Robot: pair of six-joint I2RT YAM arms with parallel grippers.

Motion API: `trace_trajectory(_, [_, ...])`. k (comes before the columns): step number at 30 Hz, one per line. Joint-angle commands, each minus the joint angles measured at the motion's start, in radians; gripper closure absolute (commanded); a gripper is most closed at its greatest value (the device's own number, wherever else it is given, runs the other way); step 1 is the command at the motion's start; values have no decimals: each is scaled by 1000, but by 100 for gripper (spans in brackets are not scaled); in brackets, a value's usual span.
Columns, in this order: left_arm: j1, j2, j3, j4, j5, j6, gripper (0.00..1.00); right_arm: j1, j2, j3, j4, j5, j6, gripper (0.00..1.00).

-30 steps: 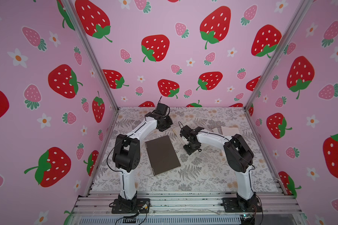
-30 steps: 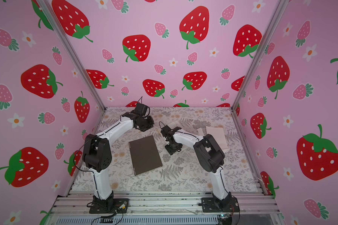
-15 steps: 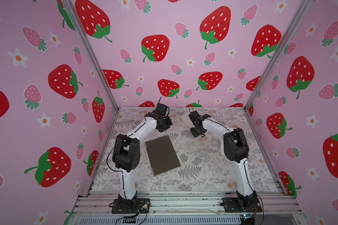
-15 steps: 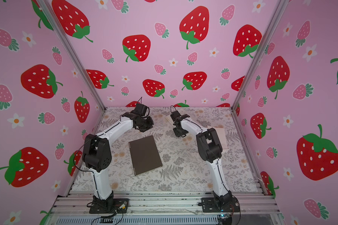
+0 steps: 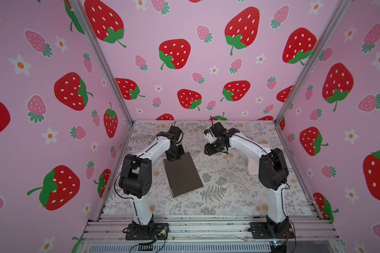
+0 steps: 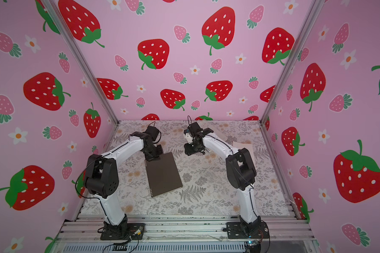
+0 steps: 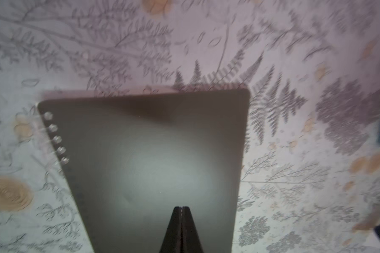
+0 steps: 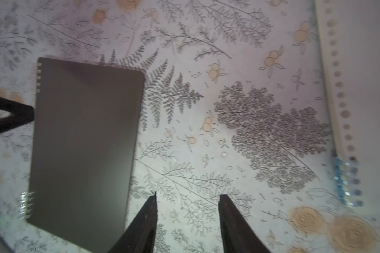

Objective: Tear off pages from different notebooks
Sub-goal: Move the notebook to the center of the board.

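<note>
Table (image 5: 228, 197): fern-and-flower cloth, closed in by strawberry walls (image 5: 184, 28) at the far, left and right edges; the metal rail (image 5: 206, 225) holding both arm bases runs along the near edge.
Dark notebook (image 5: 183, 174) (image 6: 164, 174): closed and flat, left of the table's middle, slightly askew, with the coil on the long side facing the left edge.
Left gripper (image 7: 181, 208): fingers pressed together, holding nothing, tip over the notebook's far short end; contact with the cover cannot be told.
Right gripper (image 8: 187, 195): fingers spread, empty, above bare cloth right of the dark notebook, toward the far edge.
Cream-white notebook (image 5: 251, 166) (image 8: 360, 65): by the right edge, largely hidden behind the right arm (image 5: 248, 146) in both top views. The wrist view shows a row of punched holes and a short blue coil (image 8: 347, 181); page or cover on top, cannot tell.
Open room: bare cloth between the two notebooks and along the near edge.
</note>
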Motion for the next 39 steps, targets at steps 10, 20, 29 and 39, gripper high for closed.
trace_trajectory(10, [2, -177, -197, -268, -146, -1, 50, 56, 118, 90, -92, -181, -16, 49])
trace_trajectory(20, [2, -177, -441, -94, 61, 20, 30, 55, 103, 74, -86, -140, -19, 49])
trace_trajectory(29, [1, -118, -522, 162, 219, 137, 59, 54, 90, 64, -83, -122, -19, 49])
trace_trajectory(39, [-35, 194, -156, 77, 184, 250, 75, -26, 96, 22, -27, -249, 75, 49])
